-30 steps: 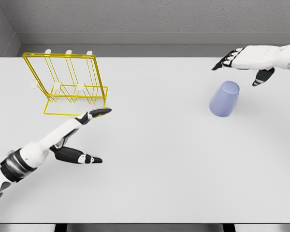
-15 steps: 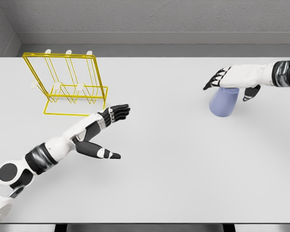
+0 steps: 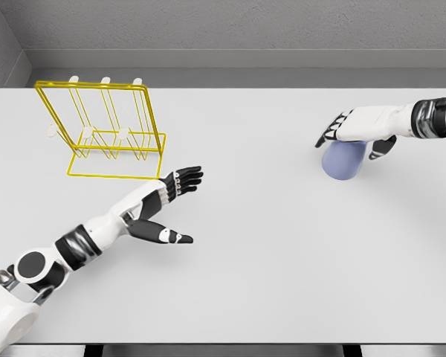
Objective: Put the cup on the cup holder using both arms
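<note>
A pale blue cup (image 3: 343,161) stands upside down on the right of the white table (image 3: 267,260). My right hand (image 3: 351,135) rests over its top, fingers spread on the left side and thumb on the right, not closed around it. A yellow wire cup holder (image 3: 104,128) with white-tipped pegs stands at the back left. My left hand (image 3: 172,202) hovers over the table just right of and in front of the holder, fingers extended and thumb out, holding nothing.
A grey wall runs along the back of the table. The table's front edge lies along the bottom of the view.
My right hand has come down from behind the cup onto its top. My left arm has reached further right and forward, past the holder's front corner.
</note>
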